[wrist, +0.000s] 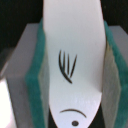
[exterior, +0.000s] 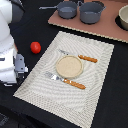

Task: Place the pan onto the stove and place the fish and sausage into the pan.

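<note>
Stove (exterior: 102,27): the tan-brown board lies at the far side of the dark table, toward the exterior view's right, its near edge running on a slant just beyond the placemat.
Robot arm (exterior: 7,45): the white body fills the exterior view's left edge, from the far corner down to the near half.
Placemat (exterior: 40,82): a pale woven rectangle, set on a slant, covers the middle of the table from near the stove to the near edge.
Pot (exterior: 92,11): the deeper grey one stands on the stove, just right of the pan and close beside it.
Pan (exterior: 67,8): the small shallow dark pan already sits on the far left part of the stove, its thin handle pointing to the exterior view's left.
Bowl (exterior: 123,19): a pale round vessel on the stove, cut off by the exterior view's right edge.
Plate (exterior: 68,66): a small tan disc at the middle of the placemat.
Fork (exterior: 75,84): orange handle, lying on the placemat just near of the plate.
Knife (exterior: 82,57): orange handle, lying just far of the plate.
Fish (wrist: 75,60): white, with dark fin strokes, a dot eye and a curved mouth line; it is in the claw, not in the pan.
Gripper (wrist: 74,75): clamped on the fish, whose flat body stands between the two green pads (wrist: 36,80), one against each side.
Sausage (exterior: 35,47): red and glossy, on the bare table left of the placemat, near the arm and well apart from the pan.
</note>
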